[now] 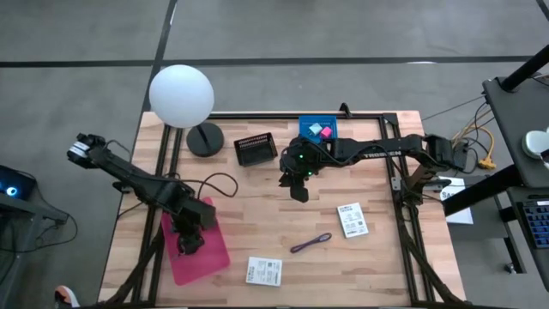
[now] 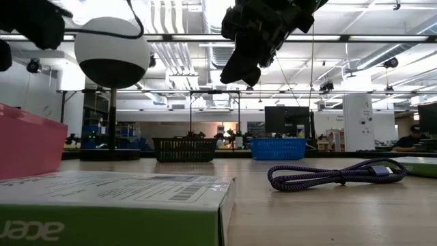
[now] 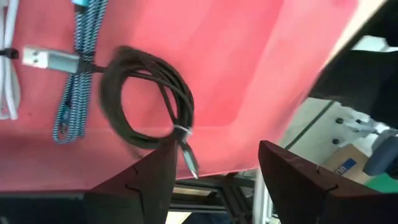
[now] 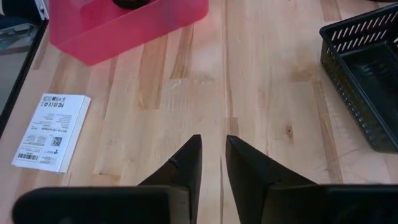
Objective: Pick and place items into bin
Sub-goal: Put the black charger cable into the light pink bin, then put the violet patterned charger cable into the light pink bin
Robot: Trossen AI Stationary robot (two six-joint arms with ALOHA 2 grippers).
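Observation:
My left gripper [image 1: 190, 242] hangs open over the pink bin [image 1: 199, 251] at the near left, with nothing between its fingers. Below it, on the bin's floor, lie a black coiled cable [image 3: 149, 102], a teal braided cable [image 3: 74, 68] and a white cable [image 3: 7, 62]. My right gripper [image 4: 212, 155] hovers over bare wood mid-table, its fingers almost together and holding nothing. A purple cable [image 1: 310, 243] and two white packets [image 1: 352, 220] [image 1: 264, 271] lie flat on the table. A pink cube [image 1: 325, 133] and a teal cube [image 1: 316, 129] sit in a blue tray [image 1: 305, 123].
A black mesh basket [image 1: 256, 148] stands next to the blue tray at the far side. A white globe lamp [image 1: 181, 96] on a round black base [image 1: 204, 139] stands far left. A black frame [image 1: 396, 184] runs along the table's right side.

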